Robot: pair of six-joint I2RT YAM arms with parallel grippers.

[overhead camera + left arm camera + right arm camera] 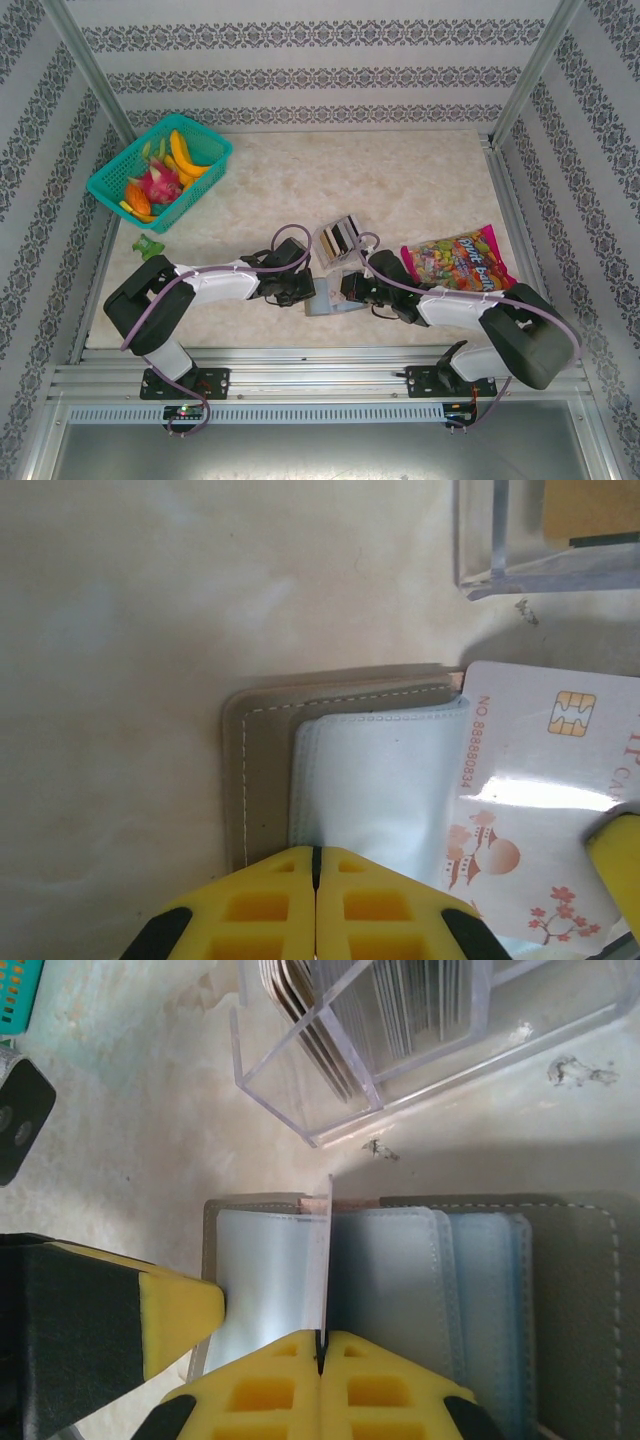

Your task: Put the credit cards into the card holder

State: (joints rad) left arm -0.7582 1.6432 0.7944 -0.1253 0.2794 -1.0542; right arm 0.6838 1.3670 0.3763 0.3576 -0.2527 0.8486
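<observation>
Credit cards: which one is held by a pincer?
The white chip card with red blossoms, clamped by the right pincer at the card holder; others stand in the clear tray.

White credit card [540, 810] with orange blossoms; taupe, white-stitched card holder [265, 770].

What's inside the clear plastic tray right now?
A row of credit cards stands on edge inside the clear tray. They show edge-on, so their faces are hidden and the count is unclear.

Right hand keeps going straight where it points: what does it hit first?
Probably the card holder, right past the card the right hand grips; then the clear tray. Depth unclear.
</observation>
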